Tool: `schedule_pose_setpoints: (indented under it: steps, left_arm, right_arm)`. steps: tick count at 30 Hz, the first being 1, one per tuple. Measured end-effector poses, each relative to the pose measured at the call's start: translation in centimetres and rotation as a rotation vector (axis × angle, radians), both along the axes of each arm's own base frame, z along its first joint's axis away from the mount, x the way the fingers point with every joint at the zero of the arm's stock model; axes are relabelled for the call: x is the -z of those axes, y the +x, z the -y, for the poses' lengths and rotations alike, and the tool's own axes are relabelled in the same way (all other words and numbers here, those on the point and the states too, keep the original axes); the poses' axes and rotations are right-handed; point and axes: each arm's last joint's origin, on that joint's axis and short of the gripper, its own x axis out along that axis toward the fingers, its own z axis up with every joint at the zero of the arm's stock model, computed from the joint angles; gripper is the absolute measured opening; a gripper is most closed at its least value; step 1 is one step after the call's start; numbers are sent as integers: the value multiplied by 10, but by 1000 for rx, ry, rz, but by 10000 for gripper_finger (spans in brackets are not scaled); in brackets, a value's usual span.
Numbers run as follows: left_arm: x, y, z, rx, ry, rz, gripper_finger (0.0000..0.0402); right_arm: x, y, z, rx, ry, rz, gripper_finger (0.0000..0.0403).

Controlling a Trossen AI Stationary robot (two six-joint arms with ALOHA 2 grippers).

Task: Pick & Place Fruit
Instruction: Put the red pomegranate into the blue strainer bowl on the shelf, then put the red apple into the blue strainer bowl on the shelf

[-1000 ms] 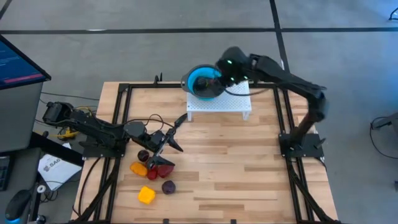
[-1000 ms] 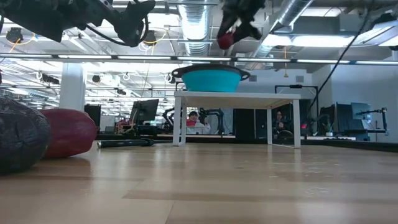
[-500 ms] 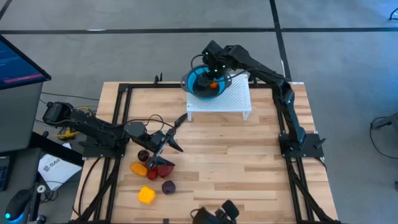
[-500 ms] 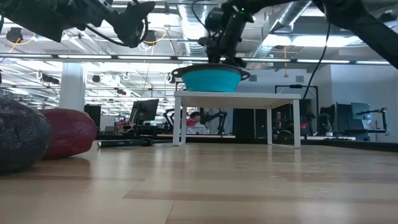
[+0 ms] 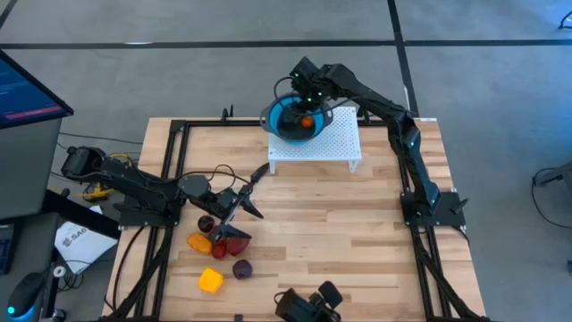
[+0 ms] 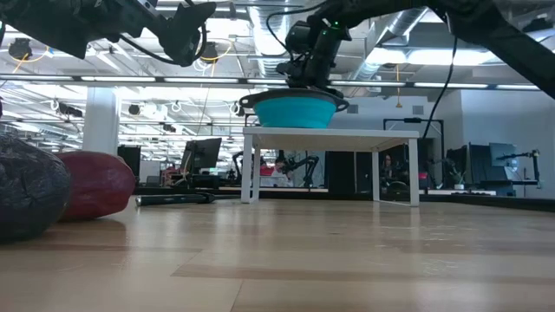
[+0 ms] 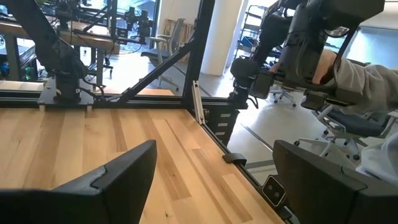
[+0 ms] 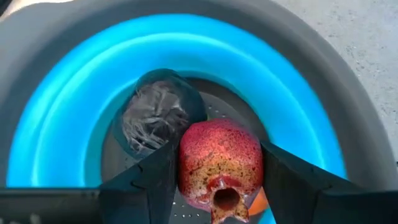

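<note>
My right gripper [image 5: 304, 111] reaches down into the blue bowl [image 5: 288, 118], which stands on a white perforated stand [image 5: 317, 145] at the table's far side. It is shut on a red pomegranate [image 8: 221, 168]. A dark greyish fruit [image 8: 155, 117] and an orange one [image 8: 259, 202] lie in the bowl. More fruits lie on the table at the left: orange [image 5: 198, 241], red [image 5: 236, 244], dark purple [image 5: 241, 268] and blocky yellow [image 5: 210, 281]. My left gripper [image 5: 239, 210] hangs open and level well above them, nothing between its fingers [image 7: 118, 177]. My right gripper pinches the pomegranate between its two fingers, one on each of its round sides [image 8: 185, 168]. The fingers come slanting down from above, into the bowl. The fruit's crown end [image 8: 225, 199] faces back toward the wrist. Whether it rests on the bowl's floor I cannot tell.
A slim black knife [image 5: 257, 176] lies on the wood beyond the left gripper. A black frame [image 5: 174, 134] runs along the table's edges. A dark object [image 5: 308, 306] shows at the near edge. Bare wood [image 5: 340, 224] spreads across the middle and right.
My right gripper has carried the red pomegranate toward the table's left and down, from above the bowl's right side into the bowl, tipping more steeply downward. For the last half second it has hardly moved. A dark object has come into view at the near edge.
</note>
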Motion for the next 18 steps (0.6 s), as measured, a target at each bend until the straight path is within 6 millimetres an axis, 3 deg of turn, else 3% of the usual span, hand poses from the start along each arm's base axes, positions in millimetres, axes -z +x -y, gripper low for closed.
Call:
schedule_pose_setpoints:
  steps: [18]
  left_arm:
    - [0,0,0,0,-3,-2,314]
  right_arm:
    - [-1,0,3,-12,-62,-20,227]
